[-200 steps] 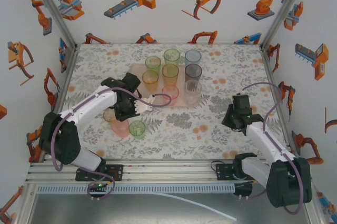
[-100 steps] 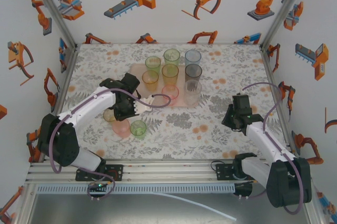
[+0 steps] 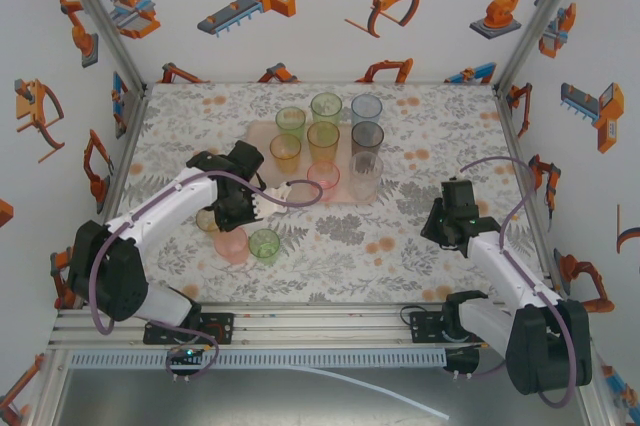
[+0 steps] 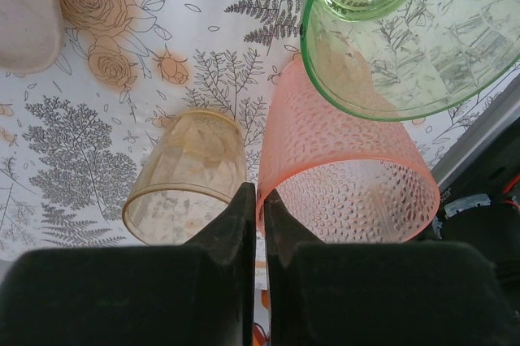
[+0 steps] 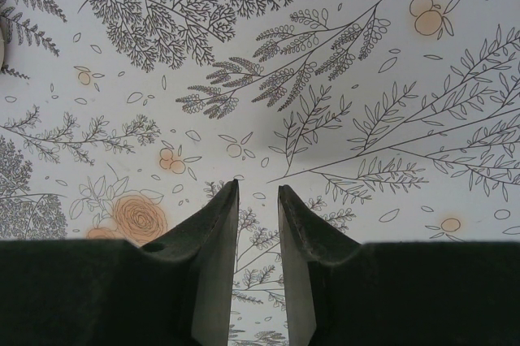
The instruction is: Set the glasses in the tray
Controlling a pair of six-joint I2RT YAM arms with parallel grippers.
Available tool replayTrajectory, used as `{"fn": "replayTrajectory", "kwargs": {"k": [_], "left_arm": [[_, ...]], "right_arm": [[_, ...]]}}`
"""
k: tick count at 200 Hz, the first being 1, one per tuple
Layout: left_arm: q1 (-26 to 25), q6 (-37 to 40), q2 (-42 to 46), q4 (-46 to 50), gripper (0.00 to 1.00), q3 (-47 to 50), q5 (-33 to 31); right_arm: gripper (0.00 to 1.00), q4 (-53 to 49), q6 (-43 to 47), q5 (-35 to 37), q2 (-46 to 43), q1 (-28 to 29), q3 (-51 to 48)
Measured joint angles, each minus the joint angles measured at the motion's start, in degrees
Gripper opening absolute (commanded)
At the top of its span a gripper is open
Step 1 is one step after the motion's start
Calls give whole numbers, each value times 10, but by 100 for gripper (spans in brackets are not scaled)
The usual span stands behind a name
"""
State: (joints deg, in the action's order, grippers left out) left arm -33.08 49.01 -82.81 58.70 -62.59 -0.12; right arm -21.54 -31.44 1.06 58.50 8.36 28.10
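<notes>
L tool (image 4: 256,204) is squeezed together on the near rim of the pink glass (image 4: 341,167), w/ the thin wall pinched betw its 2 fingers. That glass stands upright on the table (image 3: 420,236), outside the tray (image 3: 262,133), near its front-left corner. In the L wrist view an amber glass (image 4: 185,175) stands just beside it on the left; can't tell if they touch. A green glass (image 4: 406,37) is on the other side, and its rim overlaps the pink one's in that view. From above these 3 make a tight cluster on the floral cloth, mouths up, the L arm reaching over them

The tray sits mid-table, further back, and holds 8 glasses (image 3: 323,138), all upright in 3 columns. Left col has 2, green behind orange. Middle col has 3: green, amber, pink at the front. Right col has 3: pale blue, grey, clear at the front

R tool (image 5: 258,192) hangs over bare table on the right side, well apart from tray & glasses. Its fingers stand slightly apart w/ nothing betw them
</notes>
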Motion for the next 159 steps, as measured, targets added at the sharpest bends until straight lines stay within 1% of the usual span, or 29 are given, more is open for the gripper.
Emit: {"fn": "replayTrajectory", "kwargs": {"k": [31, 45, 107, 159], "left_arm": [[0, -5, 1, 0, 5, 0, -1], [0, -7, 1, 0, 0, 0, -1], [5, -25, 2, 1, 0, 0, -3], [29, -54, 2, 10, 0, -25, 2]], "right_arm": [[29, 0, 0, 0, 0, 0, 0], [30, 0, 0, 0, 0, 0, 0], [30, 0, 0, 0, 0, 0, 0], [30, 0, 0, 0, 0, 0, 0]]}}
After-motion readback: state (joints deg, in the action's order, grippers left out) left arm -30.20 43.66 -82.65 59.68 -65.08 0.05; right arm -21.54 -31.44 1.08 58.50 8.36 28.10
